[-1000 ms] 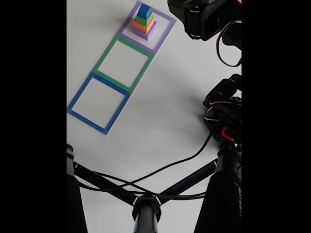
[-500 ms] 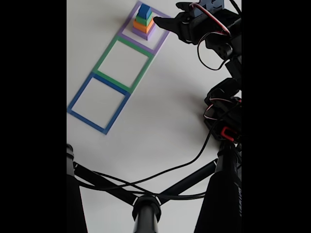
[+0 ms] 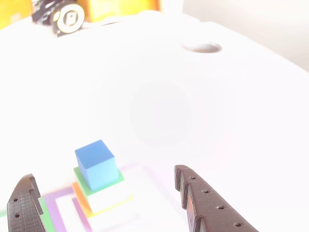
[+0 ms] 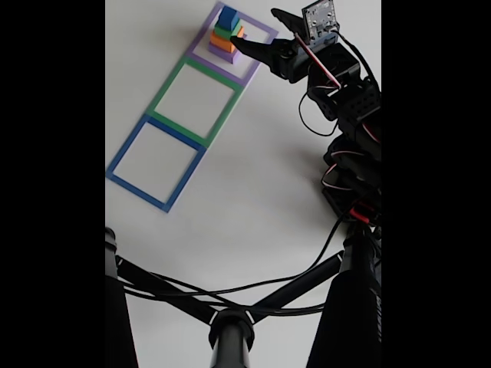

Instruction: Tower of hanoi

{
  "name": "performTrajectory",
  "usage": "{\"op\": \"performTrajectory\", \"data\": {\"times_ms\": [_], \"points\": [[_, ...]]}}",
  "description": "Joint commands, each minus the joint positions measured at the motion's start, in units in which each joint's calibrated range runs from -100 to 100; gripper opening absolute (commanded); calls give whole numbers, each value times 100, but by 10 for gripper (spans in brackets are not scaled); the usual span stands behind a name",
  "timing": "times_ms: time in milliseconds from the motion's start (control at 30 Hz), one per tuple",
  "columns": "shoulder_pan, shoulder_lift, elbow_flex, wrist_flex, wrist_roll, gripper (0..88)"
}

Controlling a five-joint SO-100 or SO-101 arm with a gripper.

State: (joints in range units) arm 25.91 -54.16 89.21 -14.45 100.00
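Black servo-driven arm point(image 4: 349, 115): reaches up the fixed view toward the stack, its dark two-finger gripper point(image 4: 257, 32) spread wide, holding nothing, just beside the blocks. Stack of matte blocks — small blue cube point(image 4: 227, 17) on green slab point(image 4: 225, 32), orange slab point(image 4: 223, 44) and pale-purple slab point(image 4: 226, 55) — stands inside the flat purple square outline point(image 4: 257, 60). The other view shows both perforated fingers point(image 3: 205, 203) flanking the blue cube, apart from it; the fixed view alone shows the whole green square outline point(image 4: 176, 80) and blue square outline point(image 4: 130, 146).

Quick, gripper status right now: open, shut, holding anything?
Gripper: open and empty, its fingers spread either side of the blue cube atop the tower of hanoi stack, touching nothing.
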Motion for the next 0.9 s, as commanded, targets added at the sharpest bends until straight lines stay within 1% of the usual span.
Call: {"op": "performTrajectory", "data": {"times_ms": [0,133,300,867], "points": [[122,1092,-157,-1155,0,331],[55,1859,-312,-1810,0,316],[-89,2578,-639,-2215,0,315],[-271,3950,-1912,-2345,0,286]]}}
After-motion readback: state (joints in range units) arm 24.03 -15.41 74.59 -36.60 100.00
